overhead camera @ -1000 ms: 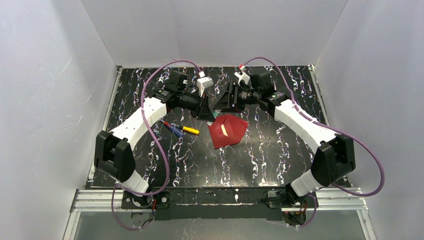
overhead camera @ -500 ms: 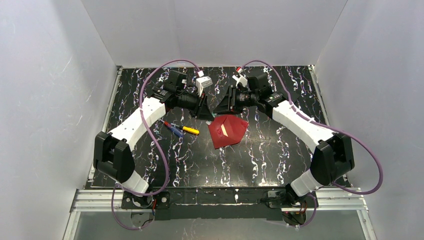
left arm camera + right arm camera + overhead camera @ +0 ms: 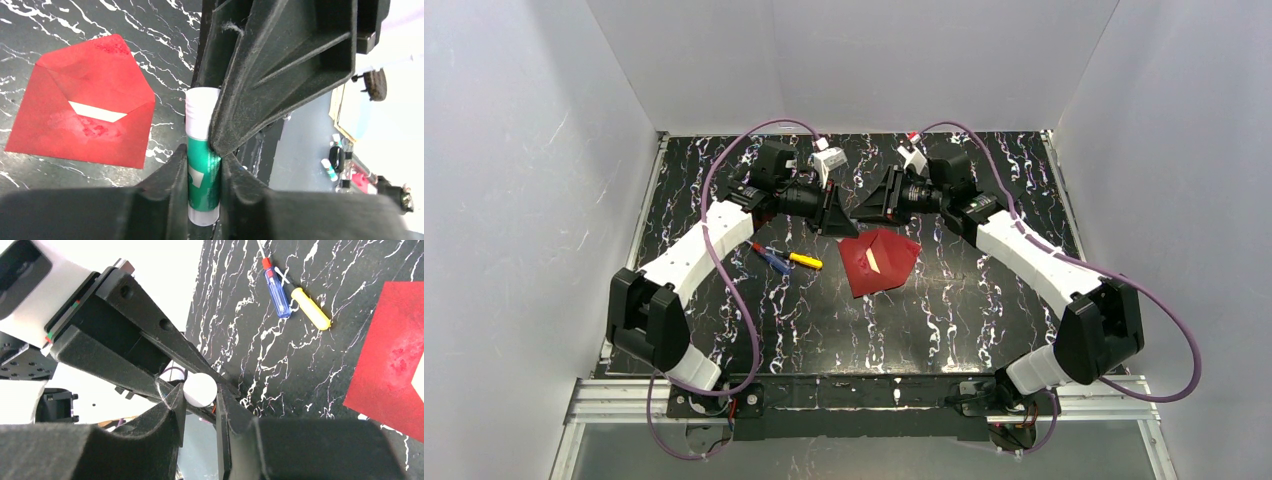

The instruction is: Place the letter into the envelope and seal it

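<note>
The dark red envelope (image 3: 880, 262) lies flat mid-table, also in the left wrist view (image 3: 85, 107) and the right wrist view (image 3: 395, 370). A white sliver of the letter (image 3: 97, 111) shows at its flap edge, as it does from above (image 3: 875, 262). My left gripper (image 3: 204, 157) is shut on a green glue stick (image 3: 202, 175). My right gripper (image 3: 200, 396) is shut on the stick's white cap (image 3: 200, 389). The two grippers meet tip to tip (image 3: 836, 212) (image 3: 864, 207) above the table, just behind the envelope.
A blue-and-red screwdriver (image 3: 769, 258) and a yellow-handled tool (image 3: 805, 261) lie left of the envelope, also in the right wrist view (image 3: 277, 292) (image 3: 310, 315). White walls enclose the black marbled table (image 3: 924, 320) on three sides.
Both grippers, joined on the glue stick, have shifted slightly up and toward the back wall. The left wrist has turned a little. The envelope has not moved.
</note>
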`<state>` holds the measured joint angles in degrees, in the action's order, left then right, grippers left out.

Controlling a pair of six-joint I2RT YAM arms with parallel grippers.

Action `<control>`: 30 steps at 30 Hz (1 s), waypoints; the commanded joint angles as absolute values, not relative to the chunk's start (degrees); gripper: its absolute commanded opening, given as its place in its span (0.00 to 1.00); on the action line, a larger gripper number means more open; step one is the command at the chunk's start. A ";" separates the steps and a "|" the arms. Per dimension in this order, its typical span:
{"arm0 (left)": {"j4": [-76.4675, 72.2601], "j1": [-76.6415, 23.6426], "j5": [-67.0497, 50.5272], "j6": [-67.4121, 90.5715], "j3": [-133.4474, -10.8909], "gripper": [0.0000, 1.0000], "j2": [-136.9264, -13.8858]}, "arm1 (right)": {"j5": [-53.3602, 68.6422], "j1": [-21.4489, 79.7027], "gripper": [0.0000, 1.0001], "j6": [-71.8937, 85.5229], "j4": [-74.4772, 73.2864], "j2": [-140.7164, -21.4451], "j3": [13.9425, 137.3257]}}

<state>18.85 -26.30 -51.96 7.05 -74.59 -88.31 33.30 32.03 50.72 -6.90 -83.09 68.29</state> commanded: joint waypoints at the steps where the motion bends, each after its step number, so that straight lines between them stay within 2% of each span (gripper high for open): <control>1: 19.49 -26.09 -53.34 5.57 -74.89 0.00 -86.21 | 34.29 32.26 0.12 52.23 -4.69 -80.73 68.30; 3: 21.31 -26.02 -52.86 3.23 -75.05 0.00 -85.69 | 33.83 32.23 0.12 51.11 -6.45 -80.65 68.80; 5: 23.61 -26.02 -52.14 0.46 -75.18 0.00 -85.22 | 33.52 32.17 0.02 49.73 -8.75 -80.52 69.41; 6: 25.06 -26.02 -51.65 -2.18 -75.33 0.00 -84.87 | 33.75 32.17 0.01 49.26 -9.29 -80.50 69.74; 10: 31.30 -25.81 -49.44 -8.46 -76.17 0.00 -83.99 | 34.67 31.79 0.01 46.47 -13.12 -80.09 71.73; 15: 35.55 -24.65 -50.90 -11.25 -76.05 0.00 -83.08 | 38.43 28.84 0.01 45.80 -10.91 -78.20 71.17; 27: 35.33 -22.24 -59.07 -9.68 -73.99 0.00 -81.33 | 37.06 21.13 0.01 52.62 -0.74 -73.20 66.36; 30: 34.88 -22.21 -59.73 -9.01 -73.99 0.00 -81.36 | 37.09 21.01 0.01 49.86 -4.34 -74.22 68.11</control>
